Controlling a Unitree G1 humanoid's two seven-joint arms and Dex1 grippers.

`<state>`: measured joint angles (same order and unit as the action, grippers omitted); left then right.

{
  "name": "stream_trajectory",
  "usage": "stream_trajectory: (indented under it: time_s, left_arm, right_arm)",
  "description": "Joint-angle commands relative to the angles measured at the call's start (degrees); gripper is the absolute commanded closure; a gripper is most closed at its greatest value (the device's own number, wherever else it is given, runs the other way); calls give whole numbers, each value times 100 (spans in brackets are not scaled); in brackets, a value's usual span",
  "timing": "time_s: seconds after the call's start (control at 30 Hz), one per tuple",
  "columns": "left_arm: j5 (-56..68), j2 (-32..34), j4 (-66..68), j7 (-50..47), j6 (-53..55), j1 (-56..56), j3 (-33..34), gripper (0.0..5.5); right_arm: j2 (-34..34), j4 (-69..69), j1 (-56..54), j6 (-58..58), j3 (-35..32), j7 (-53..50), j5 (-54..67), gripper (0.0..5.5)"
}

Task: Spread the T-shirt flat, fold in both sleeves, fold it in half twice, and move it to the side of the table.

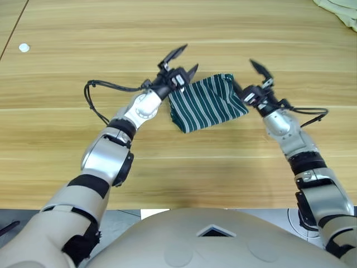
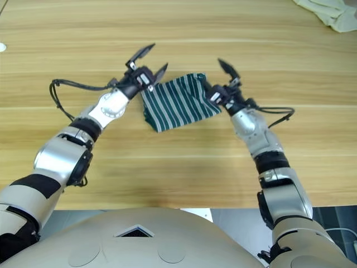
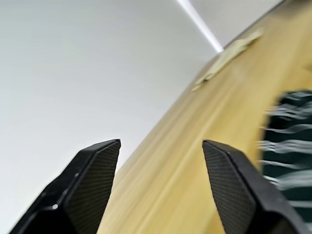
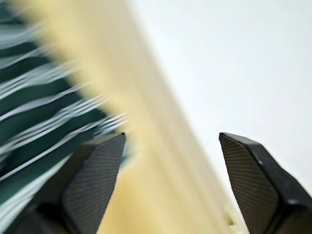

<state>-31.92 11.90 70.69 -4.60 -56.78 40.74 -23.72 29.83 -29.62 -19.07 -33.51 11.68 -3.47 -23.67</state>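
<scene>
Two arms stretch out from the near edge of the wooden table, over a broad bare strip of its top, and meet around the T-shirt in the middle of it. A black cable loops off the left forearm, just above the wood. The T-shirt is dark green with thin white stripes. It is folded into a small, thick, roughly square packet that lies flat and is turned at a slant to the table's edge. The left gripper is at the packet's far left corner with its fingers partly spread and nothing between them. The right gripper is at the far right corner, wide open and also holding nothing. I cannot tell whether a finger of either one touches the fabric. Farther back, near the left edge, is a small white disc. A crumpled pale cloth lies in the far right corner.
</scene>
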Motion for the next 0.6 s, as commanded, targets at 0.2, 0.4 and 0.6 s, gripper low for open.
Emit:
stream_trajectory:
  time_s: [0.2,0.4,0.6]
  left_arm:
    - [-1121,-121,79,102,442,-453,-1213,238]
    - [-1039,-81,194,88,643,-497,-1297,238]
    - [-1037,-136,241,275,578,-668,-1459,238]
  right_arm:
    - [-158,-929,-295,218,448,287,-485,196]
    - [-177,-1348,-569,170,662,435,-651,196]
    - [-415,-2880,-1867,467,513,483,-479,196]
